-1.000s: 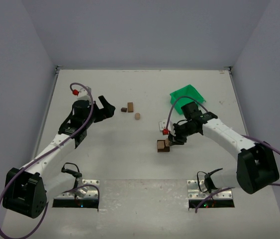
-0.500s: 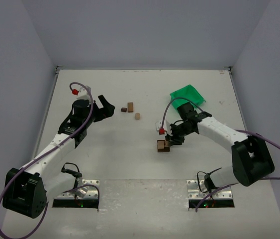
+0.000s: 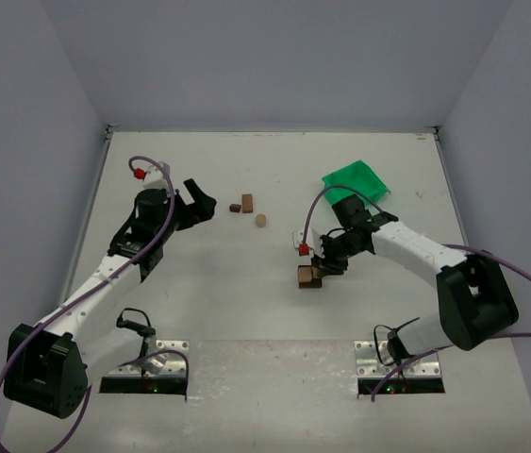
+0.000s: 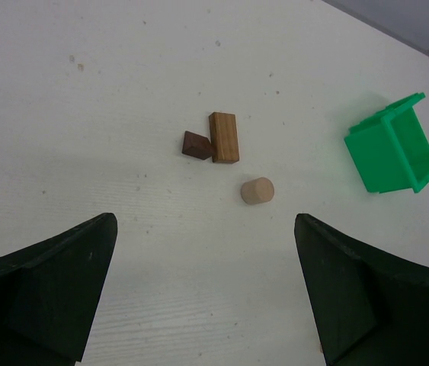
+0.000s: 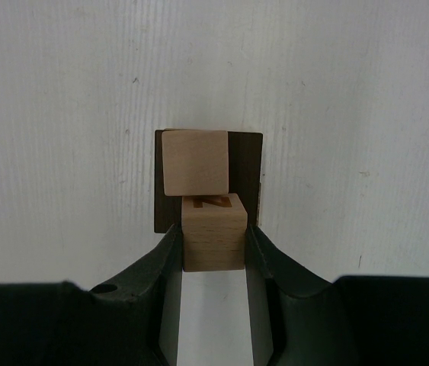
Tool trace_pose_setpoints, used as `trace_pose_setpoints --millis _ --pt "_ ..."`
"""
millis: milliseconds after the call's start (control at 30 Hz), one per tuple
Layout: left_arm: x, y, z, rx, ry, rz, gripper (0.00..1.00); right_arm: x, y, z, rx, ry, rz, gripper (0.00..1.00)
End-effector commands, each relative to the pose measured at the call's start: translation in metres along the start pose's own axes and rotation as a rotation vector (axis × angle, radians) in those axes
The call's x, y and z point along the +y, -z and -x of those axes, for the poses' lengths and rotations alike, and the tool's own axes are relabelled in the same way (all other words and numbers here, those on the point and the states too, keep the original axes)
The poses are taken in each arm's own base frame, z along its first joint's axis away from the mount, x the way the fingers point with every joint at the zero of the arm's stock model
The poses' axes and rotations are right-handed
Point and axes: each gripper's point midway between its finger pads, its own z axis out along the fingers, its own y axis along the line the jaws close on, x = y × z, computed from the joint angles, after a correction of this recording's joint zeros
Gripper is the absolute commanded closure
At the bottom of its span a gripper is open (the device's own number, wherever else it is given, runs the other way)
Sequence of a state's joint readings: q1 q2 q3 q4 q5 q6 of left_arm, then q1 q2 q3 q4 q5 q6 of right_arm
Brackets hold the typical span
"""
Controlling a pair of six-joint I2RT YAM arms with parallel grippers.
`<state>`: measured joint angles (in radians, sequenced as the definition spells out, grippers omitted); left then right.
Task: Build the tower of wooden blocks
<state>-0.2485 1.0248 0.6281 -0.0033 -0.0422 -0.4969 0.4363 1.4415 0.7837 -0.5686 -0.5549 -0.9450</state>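
Right arm swings its elbow in toward the middle of the overhead view and its wrist edges a touch left, while the left arm barely stirs. The right gripper (image 5: 213,242) is pinching a light tan cube (image 5: 214,217) between its fingers, right at the near edge of the dark brown base block (image 5: 246,164). A second tan cube (image 5: 195,162) sits on that base just beyond it. I cannot tell whether the held cube is resting on the base or hanging just clear.

So the tower (image 3: 309,276), just right of centre in the overhead view, is only a low start: one base, one cube down, one cube in the pinch.

Plenty left, by my reckoning. The left gripper (image 4: 203,229) hangs spread wide and empty, looking down at three loose pieces in the upper middle of its view: a brown rectangular block (image 4: 223,137), a small dark piece (image 4: 196,145) touching its side, and a pale cylinder (image 4: 257,191) just below them. The green bin (image 4: 393,152) lies tipped at the right edge. I'd call it well under halfway.
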Motion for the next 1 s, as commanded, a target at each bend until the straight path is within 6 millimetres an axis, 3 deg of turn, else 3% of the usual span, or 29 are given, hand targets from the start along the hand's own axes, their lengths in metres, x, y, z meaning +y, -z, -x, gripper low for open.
trace_pose_setpoints --millis 0,967 --pt "-0.0140 0.0058 0.0229 -0.065 -0.014 -0.040 0.00 -0.0062 -0.0018 0.0062 -0.009 0.018 -0.011 0.81" --pt "-0.0136 0.0064 0.0218 -0.063 -0.022 -0.041 0.00 -0.0040 -0.0032 0.0047 0.026 0.006 -0.015 0.74"
